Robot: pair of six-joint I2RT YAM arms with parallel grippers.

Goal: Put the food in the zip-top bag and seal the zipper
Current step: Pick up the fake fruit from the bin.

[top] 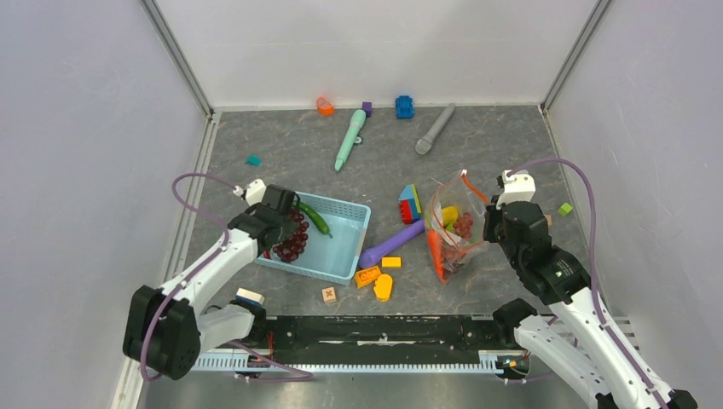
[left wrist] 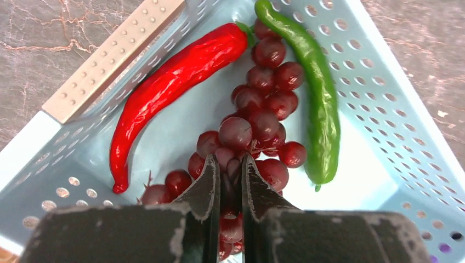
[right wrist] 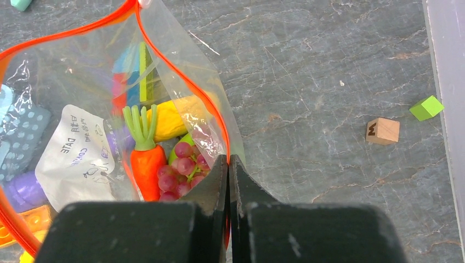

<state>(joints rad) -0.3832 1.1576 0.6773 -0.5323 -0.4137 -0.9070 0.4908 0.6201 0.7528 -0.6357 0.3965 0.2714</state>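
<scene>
A dark red grape bunch (left wrist: 263,118) lies in the light-blue mesh basket (left wrist: 395,126), between a red chilli (left wrist: 170,93) and a long green vegetable (left wrist: 323,109). My left gripper (left wrist: 230,164) is down in the basket, its fingers pinched on grapes at the near end of the bunch. The clear zip-top bag (right wrist: 82,148) stands open to the right. It holds an orange carrot (right wrist: 145,164), a grape bunch (right wrist: 181,170) and a yellow piece (right wrist: 170,120). My right gripper (right wrist: 228,161) is shut on the bag's mouth edge, with the orange-red zipper (right wrist: 181,71) running between its fingers.
A purple cylinder (top: 390,244) and coloured blocks (top: 410,204) lie between basket and bag, with orange and yellow pieces (top: 375,277) nearer me. A teal pen (top: 349,139) and grey microphone (top: 435,129) lie at the back. A wooden cube (right wrist: 383,131) and green cube (right wrist: 427,107) sit right of the bag.
</scene>
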